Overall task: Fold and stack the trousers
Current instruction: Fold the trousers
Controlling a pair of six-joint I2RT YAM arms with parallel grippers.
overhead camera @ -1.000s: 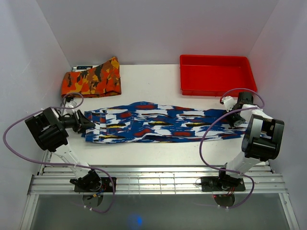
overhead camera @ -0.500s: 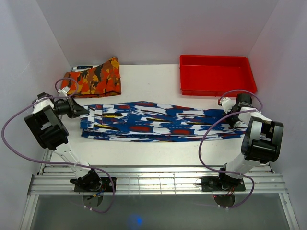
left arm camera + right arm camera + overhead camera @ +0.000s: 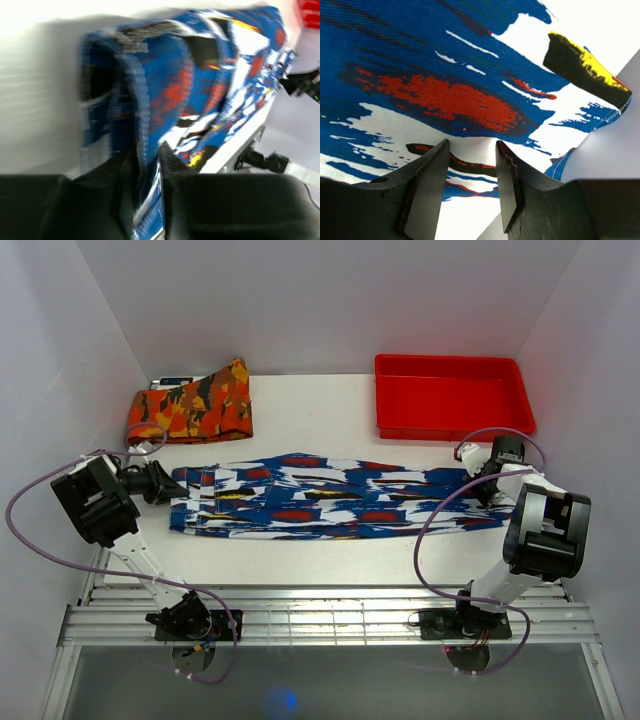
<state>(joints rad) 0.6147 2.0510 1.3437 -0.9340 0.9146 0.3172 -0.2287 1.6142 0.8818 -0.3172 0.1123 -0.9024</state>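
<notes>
The trousers [image 3: 330, 495], printed blue and white with red patches, lie stretched left to right across the table. My left gripper [image 3: 168, 485] is at their left end. In the left wrist view it [image 3: 148, 155] is shut on the bunched waistband edge of the trousers [image 3: 200, 75], which runs up between the fingers. My right gripper [image 3: 487, 485] is at the right end, by the leg cuffs. In the right wrist view its jaws [image 3: 471, 147] stand partly apart, with the trousers [image 3: 430, 90] beyond the fingertips and nothing held between them.
A folded orange camouflage garment [image 3: 190, 410] lies at the back left, just behind the left gripper. A red tray [image 3: 455, 430] stands at the back right. A metal rail [image 3: 320, 615] runs along the near table edge. White walls close in both sides.
The left gripper has shut on the trousers' left end, after swinging back and left and then returning. The trousers' left end has shifted slightly toward the front. The right jaws have narrowed a little.
</notes>
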